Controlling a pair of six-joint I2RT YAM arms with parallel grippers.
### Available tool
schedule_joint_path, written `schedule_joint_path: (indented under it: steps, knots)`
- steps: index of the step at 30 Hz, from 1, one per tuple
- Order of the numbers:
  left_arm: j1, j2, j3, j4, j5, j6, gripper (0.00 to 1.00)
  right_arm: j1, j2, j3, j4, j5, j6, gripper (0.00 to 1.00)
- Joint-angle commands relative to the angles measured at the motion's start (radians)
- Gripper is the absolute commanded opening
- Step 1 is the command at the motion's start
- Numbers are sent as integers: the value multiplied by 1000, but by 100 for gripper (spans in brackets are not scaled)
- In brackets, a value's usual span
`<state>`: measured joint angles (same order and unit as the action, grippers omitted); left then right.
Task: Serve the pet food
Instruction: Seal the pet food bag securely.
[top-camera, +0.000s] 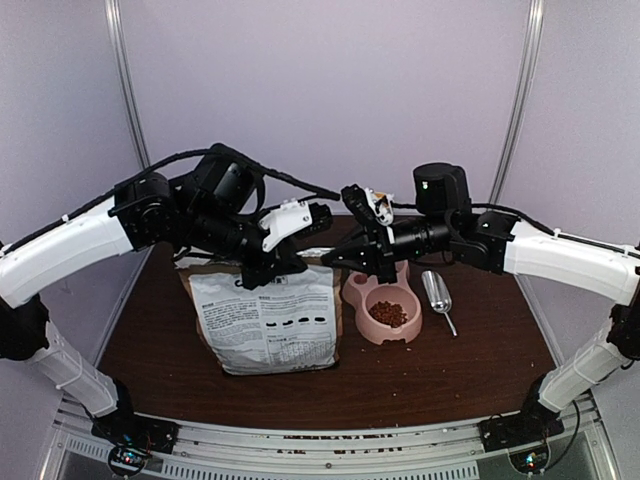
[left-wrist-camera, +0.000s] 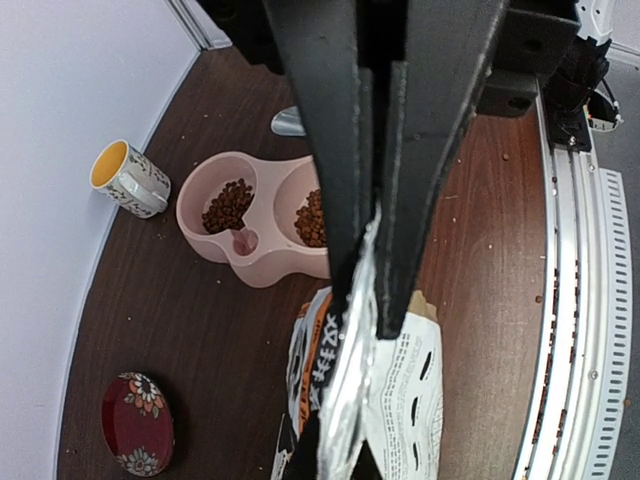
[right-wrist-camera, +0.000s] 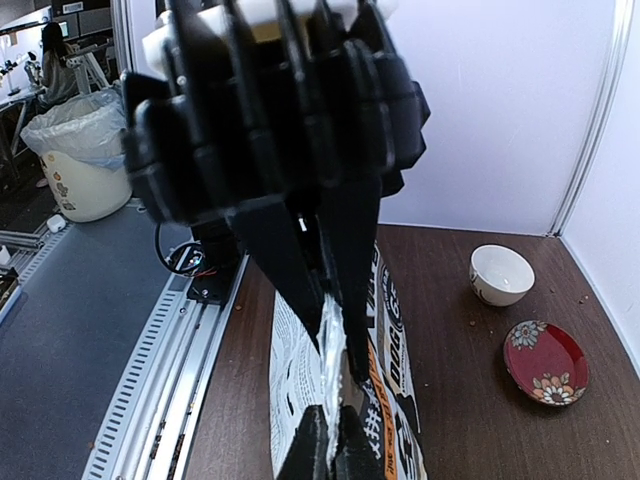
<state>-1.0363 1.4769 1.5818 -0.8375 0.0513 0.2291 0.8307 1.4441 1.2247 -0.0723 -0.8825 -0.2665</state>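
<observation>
— Brown table (top-camera: 150, 340) from above: bag (top-camera: 270, 320) upright, kibble (top-camera: 388, 314) in the bowl (top-camera: 360, 300) just right of it, scoop (top-camera: 437, 292) beyond that.
— And the claws?
— Left wrist view: left gripper (left-wrist-camera: 365, 300) clenched on the bag's foil lip. Right wrist view: right gripper (right-wrist-camera: 335, 345) pinching the same lip.
— Risk?
— With an uneven pull, the thin lip could slip free or tear. The bag could also tip toward the bowl and spill.

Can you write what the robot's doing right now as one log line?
left gripper: shut on bag top | right gripper: shut on bag top | pink bowl: kibble in it | scoop: lying beside bowl
</observation>
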Motion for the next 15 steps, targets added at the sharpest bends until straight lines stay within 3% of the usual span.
schedule_joint_path:
  steps: [1, 3, 5, 7, 11, 15]
  knots:
    - [10, -48, -42, 35, -49, -18, 21, 3, -1, 39, -26, -22, -13, 0]
    - [11, -63, -64, 43, -61, -21, 35, 2, -2, 44, -26, -23, -15, 0]
    - [14, -77, -82, 49, -70, -23, 37, 3, -4, 48, -26, -22, -14, 0]
    - [20, -86, -101, 54, -66, -23, 30, 2, -8, 51, -27, -21, -15, 0]
    - [30, -97, -134, 67, -55, -23, 0, 2, -8, 53, -24, -19, -11, 0]
    - [39, -121, -165, 100, -48, -22, 0, 2, -8, 50, -22, -14, -4, 0]
